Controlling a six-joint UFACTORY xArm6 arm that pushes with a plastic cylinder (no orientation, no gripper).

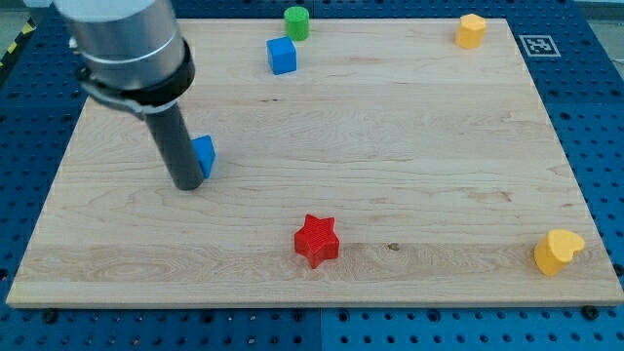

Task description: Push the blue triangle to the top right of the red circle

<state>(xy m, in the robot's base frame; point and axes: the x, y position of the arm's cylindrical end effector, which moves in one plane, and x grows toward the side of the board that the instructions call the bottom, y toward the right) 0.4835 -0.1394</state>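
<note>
The wooden surface [409, 146] carries six blocks; no bin, tray or other holder shows, and every block lies loose on the wood.

My tip [187, 185] rests on the surface at the left, touching the left side of the blue triangle [204, 155], which the rod partly hides. The arm ends in this plain rod, so there is no pincer and nothing to tell as spread or pressed together.

The triangle lies in the left half, about midway between the near and far edges, well apart from the left edge. A blue cube [282, 56] sits near the far edge, left of centre, with a green cylinder [296, 21] just beyond it, almost on that edge. A yellow block [471, 30] stands at the far right corner, its shape hard to make out. A yellow heart [558, 252] lies at the near right corner, close to the right edge. A red star [317, 240] sits near the near edge, around the centre line. No red circle shows.

Bare wood runs across the middle, between the triangle and the right edge. The near left corner is open too. Around the surface lies a blue pegboard [595, 97].
</note>
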